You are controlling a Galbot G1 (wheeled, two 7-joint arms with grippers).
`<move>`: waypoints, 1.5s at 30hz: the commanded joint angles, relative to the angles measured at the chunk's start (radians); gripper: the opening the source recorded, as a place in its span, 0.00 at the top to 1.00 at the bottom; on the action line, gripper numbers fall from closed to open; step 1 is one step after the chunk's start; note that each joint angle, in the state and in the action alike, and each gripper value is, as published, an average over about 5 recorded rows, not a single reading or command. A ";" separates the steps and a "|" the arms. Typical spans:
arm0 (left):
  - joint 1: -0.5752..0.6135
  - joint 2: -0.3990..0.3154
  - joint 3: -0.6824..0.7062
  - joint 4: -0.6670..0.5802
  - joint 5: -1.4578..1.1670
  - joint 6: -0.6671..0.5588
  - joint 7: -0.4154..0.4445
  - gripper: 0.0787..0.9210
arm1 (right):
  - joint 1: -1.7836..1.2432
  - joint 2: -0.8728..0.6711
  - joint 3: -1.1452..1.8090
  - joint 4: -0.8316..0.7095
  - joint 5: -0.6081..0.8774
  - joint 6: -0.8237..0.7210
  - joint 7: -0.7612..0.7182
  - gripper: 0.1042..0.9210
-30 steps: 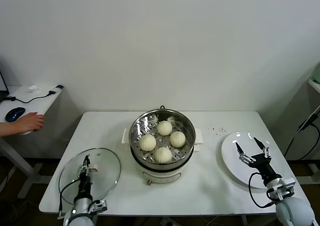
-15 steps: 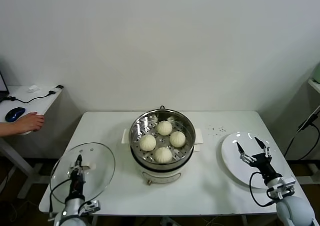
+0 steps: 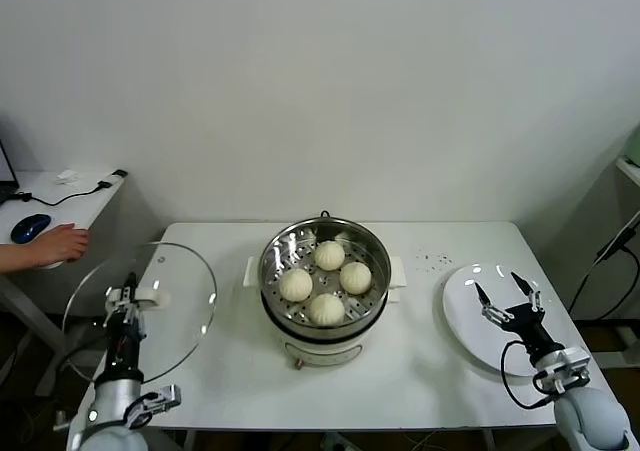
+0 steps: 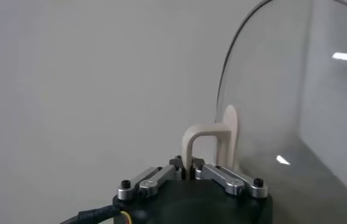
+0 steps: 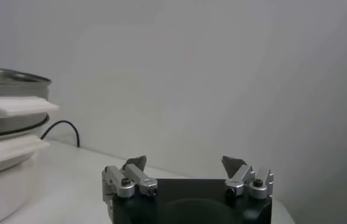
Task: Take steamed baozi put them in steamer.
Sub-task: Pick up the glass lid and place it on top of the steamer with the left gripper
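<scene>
Four cream-white baozi (image 3: 327,279) sit on the perforated tray inside the steel steamer (image 3: 372,306) at the table's middle. My left gripper (image 3: 127,298) is shut on the white handle (image 4: 209,140) of the round glass lid (image 3: 140,311) and holds the lid tilted in the air, over the table's left edge. My right gripper (image 3: 508,292) is open and empty above the flat white plate (image 3: 465,316) at the right. In the right wrist view the steamer's white side handle (image 5: 12,106) shows at the edge.
A side desk (image 3: 55,199) at the far left holds a blue mouse (image 3: 30,227), a cable and a person's hand (image 3: 55,244). Small dark specks (image 3: 432,260) lie on the table between steamer and plate.
My left gripper has lifted the glass lid off the table and swung it up and leftward, tilting it. The right gripper has stayed over the plate.
</scene>
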 commanded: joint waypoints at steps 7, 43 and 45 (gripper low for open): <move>-0.387 0.269 0.559 -0.185 0.076 0.437 0.430 0.91 | 0.065 0.006 -0.031 -0.077 -0.040 0.004 0.009 0.12; -0.601 -0.346 0.777 0.275 0.404 0.467 0.512 0.91 | 0.049 0.010 0.040 -0.141 -0.050 0.057 -0.010 0.12; -0.593 -0.343 0.769 0.281 0.412 0.465 0.507 0.91 | 0.049 0.010 0.041 -0.142 -0.051 0.058 -0.011 0.12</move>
